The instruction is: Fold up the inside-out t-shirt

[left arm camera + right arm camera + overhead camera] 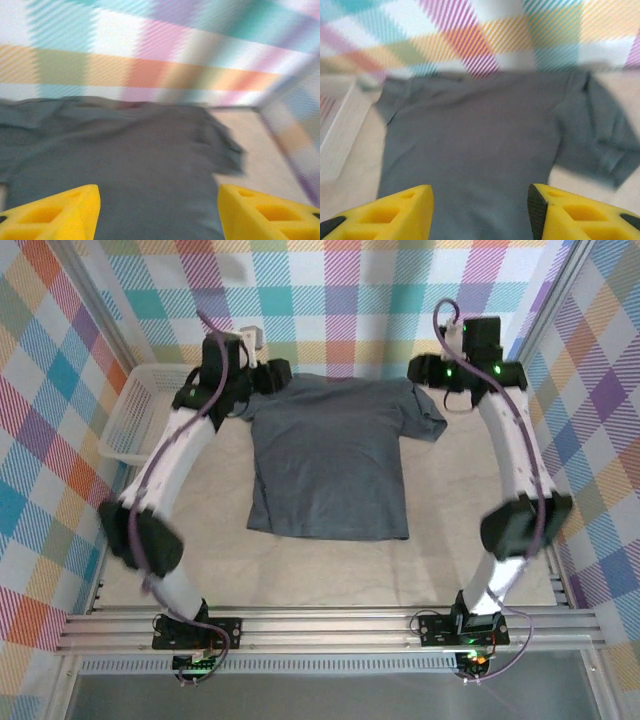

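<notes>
A: Eyes on the slate blue-grey soft cloth t-shirt (330, 455). It lies spread flat in the middle of the pale beige padded counter (300, 575), collar toward the far checked pastel wall (330, 300), hem toward the arm bases.

B: Flat is what a fold wants, I'd say. The body is smooth and the sleeves are out to the sides, so the fold lines are easy to find.

A: The left end effector (268, 375) is up by the shirt's left shoulder, and the right end effector (432, 370) is by the other one. One per corner!

B: In the left wrist view its yellow fingers (60, 210) stand spread. There's only cloth lying beyond them, nothing pinched.

A: Same story from the right wrist: fingers apart, empty, looking down the length of the shirt.

B: That mirrored stance reads to me as both arms still on the move high above the shirt, not set up for a grab at the shoulders.

A: The white plastic mesh basket (140, 415) sits far left beside the left arm, off the shirt and out of the fold's path.

B: No layer is doubled over yet, so I judge the folding itself not begun. The wrist views are too blurred to make out the seams.
</notes>
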{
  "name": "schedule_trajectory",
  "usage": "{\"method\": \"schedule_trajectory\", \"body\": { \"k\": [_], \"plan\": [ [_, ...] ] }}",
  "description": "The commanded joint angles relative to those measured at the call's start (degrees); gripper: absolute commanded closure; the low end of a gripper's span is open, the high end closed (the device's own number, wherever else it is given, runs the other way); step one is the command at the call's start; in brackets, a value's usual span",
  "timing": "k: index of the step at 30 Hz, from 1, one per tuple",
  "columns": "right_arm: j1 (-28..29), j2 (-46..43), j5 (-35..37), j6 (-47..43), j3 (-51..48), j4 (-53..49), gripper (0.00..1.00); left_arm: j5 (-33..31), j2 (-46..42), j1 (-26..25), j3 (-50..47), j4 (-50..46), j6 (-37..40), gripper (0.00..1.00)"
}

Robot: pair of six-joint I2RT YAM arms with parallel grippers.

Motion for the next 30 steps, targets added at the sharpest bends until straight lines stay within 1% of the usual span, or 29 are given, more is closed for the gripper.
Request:
{"method": "schedule_trajectory", "body": {
  "k": [1,2,3,4,5,7,8,9,10,11,12,13,15,17,20,23,27,28,30],
  "plan": [
    [4.1,-14.8,-4.4,7.6,-27.3,9.1,0.47,4.0,-14.5,-5.4,-18.3,13.2,3.9,0.31],
    [5.6,-18.6,-3.1,8.5,-33.4,10.7,0.47,5.6,-17.9,-7.0,-22.4,13.4,7.3,0.26],
    [7.8,-21.9,0.1,10.2,-38.6,11.1,0.47,5.4,-21.5,-9.4,-25.9,12.2,12.8,0.16],
    [10.1,-24.2,2.0,12.4,-43.0,10.8,0.47,4.3,-24.4,-12.1,-28.8,9.1,18.3,0.03],
    [12.2,-25.5,2.6,14.4,-45.8,10.2,0.47,2.4,-26.2,-14.5,-30.0,4.3,24.0,0.0],
    [17.7,-26.3,3.9,20.6,-50.5,8.9,0.46,-3.7,-28.3,-19.1,-31.5,-5.8,33.0,0.0],
    [20.0,-26.3,4.7,23.3,-52.2,8.4,0.44,-5.4,-28.6,-20.2,-32.3,-9.0,36.0,0.0],
    [21.9,-26.1,7.5,27.9,-53.9,7.0,0.41,-6.9,-29.1,-21.2,-33.7,-11.3,39.2,0.0],
    [22.5,-26.2,10.2,34.0,-56.2,6.0,0.4,-8.1,-29.6,-22.2,-35.3,-12.2,42.1,0.0],
    [22.1,-26.6,11.9,38.1,-58.7,5.9,0.4,-8.8,-30.2,-23.0,-37.3,-11.9,44.2,0.0],
    [20.7,-27.0,12.2,43.1,-61.4,6.4,0.38,-9.0,-30.9,-23.7,-39.6,-10.7,46.0,0.0],
    [19.3,-27.2,10.6,46.4,-64.1,8.4,0.38,-8.6,-31.5,-24.0,-41.3,-9.2,47.1,0.0],
    [17.3,-27.4,5.5,51.3,-69.6,16.1,0.38,-6.2,-32.2,-24.4,-44.7,-5.0,48.2,0.0],
    [17.3,-26.9,6.0,53.4,-71.9,18.8,0.38,-3.6,-31.9,-24.6,-46.3,-2.6,48.3,0.0],
    [16.7,-24.5,7.2,51.4,-71.0,19.9,0.35,-2.5,-30.6,-24.7,-47.0,-0.8,48.4,0.0],
    [16.5,-22.1,8.1,50.1,-69.3,20.8,0.35,-2.3,-29.6,-24.8,-47.0,-0.2,48.3,0.0],
    [16.2,-19.9,8.2,49.5,-68.0,21.3,0.41,-2.8,-30.0,-24.8,-48.0,1.2,47.8,0.0],
    [16.2,-19.5,8.2,49.5,-68.1,21.3,0.43,-2.6,-30.0,-24.8,-48.1,1.3,47.4,0.0],
    [16.0,-18.9,9.2,49.4,-68.3,22.1,0.52,-2.1,-30.1,-24.8,-48.9,2.5,46.4,0.0]
  ]
}}
